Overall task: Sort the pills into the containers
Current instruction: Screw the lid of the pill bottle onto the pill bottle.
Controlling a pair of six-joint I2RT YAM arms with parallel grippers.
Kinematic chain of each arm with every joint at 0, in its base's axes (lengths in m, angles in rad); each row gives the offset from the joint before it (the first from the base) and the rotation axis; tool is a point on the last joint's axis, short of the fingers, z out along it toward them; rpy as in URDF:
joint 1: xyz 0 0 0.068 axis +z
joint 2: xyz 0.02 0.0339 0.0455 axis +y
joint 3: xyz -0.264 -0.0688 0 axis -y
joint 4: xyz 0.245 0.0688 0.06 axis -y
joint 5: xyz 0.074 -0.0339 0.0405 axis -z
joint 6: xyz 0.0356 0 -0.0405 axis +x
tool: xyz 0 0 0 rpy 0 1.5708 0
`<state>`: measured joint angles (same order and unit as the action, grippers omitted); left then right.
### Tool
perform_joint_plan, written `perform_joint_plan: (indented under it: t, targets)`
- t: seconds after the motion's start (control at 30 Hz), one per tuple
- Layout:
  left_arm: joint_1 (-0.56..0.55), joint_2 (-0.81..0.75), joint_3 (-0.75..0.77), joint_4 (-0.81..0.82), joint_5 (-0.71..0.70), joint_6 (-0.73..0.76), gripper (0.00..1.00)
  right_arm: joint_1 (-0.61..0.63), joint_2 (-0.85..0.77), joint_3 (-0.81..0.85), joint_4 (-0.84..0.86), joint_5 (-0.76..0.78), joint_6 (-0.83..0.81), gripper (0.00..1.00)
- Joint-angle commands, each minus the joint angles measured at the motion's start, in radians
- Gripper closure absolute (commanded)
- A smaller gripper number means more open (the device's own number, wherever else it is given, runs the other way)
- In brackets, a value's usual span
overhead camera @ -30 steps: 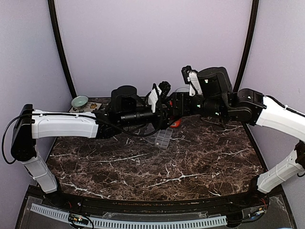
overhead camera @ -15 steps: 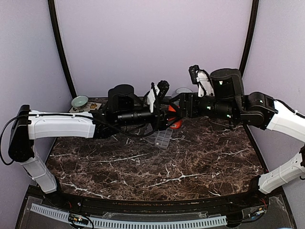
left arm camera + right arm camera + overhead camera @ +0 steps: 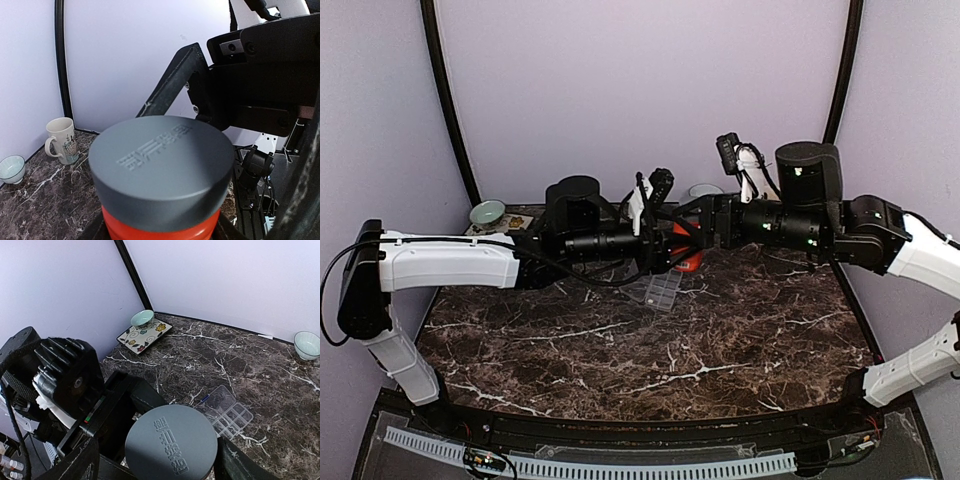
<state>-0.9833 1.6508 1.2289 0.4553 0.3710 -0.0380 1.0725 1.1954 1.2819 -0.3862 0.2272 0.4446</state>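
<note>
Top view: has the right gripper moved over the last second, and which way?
Yes. The right gripper has pulled back rightward, toward the black pole at the right rear.

An orange bottle (image 3: pixel 686 250) with a grey cap (image 3: pixel 162 160), its top embossed with lettering, is raised over the dark marble table (image 3: pixel 720 340) in front of me. In the far left corner I see a green bowl (image 3: pixel 142 318) on a patterned plate (image 3: pixel 150 336). By the back wall a pale bowl (image 3: pixel 12 169) stands near a mug (image 3: pixel 61 141).
</note>
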Motion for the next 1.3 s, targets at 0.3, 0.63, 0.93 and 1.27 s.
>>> perform_joint_plan:
  t: [0.3,0.63,0.93,1.27]
  targets:
    - [0.082,-0.078,-0.01,0.075,0.226,-0.105,1.0,-0.078,-0.066,-0.016,0.035,-0.118,-0.078,0.19]
    - [0.123,-0.07,0.002,0.074,0.417,-0.165,1.0,-0.121,-0.056,-0.021,0.075,-0.205,-0.093,0.2]
    - [0.143,-0.034,0.053,0.032,0.544,-0.221,1.0,-0.137,-0.033,0.002,0.081,-0.287,-0.108,0.21]
    - [0.145,-0.022,0.066,0.021,0.571,-0.226,1.0,-0.138,-0.024,0.023,0.082,-0.341,-0.105,0.21]
